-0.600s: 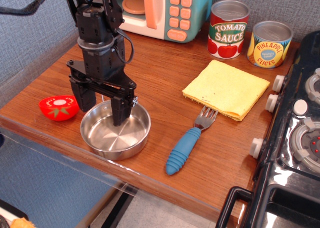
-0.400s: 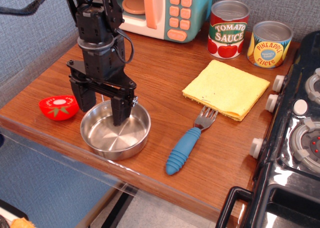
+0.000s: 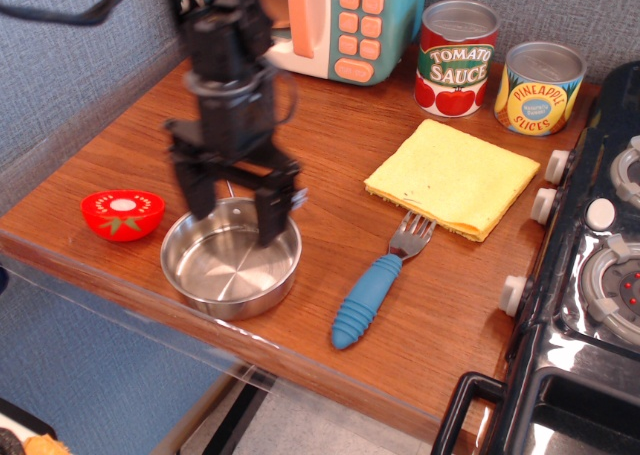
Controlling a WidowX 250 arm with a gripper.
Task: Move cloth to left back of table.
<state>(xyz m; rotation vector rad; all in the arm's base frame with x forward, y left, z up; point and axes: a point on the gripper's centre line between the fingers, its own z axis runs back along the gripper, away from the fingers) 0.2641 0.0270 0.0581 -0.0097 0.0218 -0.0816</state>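
The pale yellow folded cloth [image 3: 452, 177] lies flat on the right part of the brown wood table [image 3: 340, 140], next to the black stove. My black gripper [image 3: 236, 213] is open and empty. It hangs over the far rim of the steel pan [image 3: 231, 260], well to the left of the cloth. Its two fingers point down and stand wide apart.
A red tomato half [image 3: 123, 214] lies left of the pan. A blue-handled fork [image 3: 378, 283] lies in front of the cloth. A tomato sauce can [image 3: 456, 59] and a pineapple can [image 3: 540, 88] stand behind the cloth. A toy microwave [image 3: 335, 20] stands at the back. The stove [image 3: 590, 275] is on the right.
The gripper has moved to the right, off the pan's left side toward its far right rim. It looks motion-blurred. The cloth has not moved.
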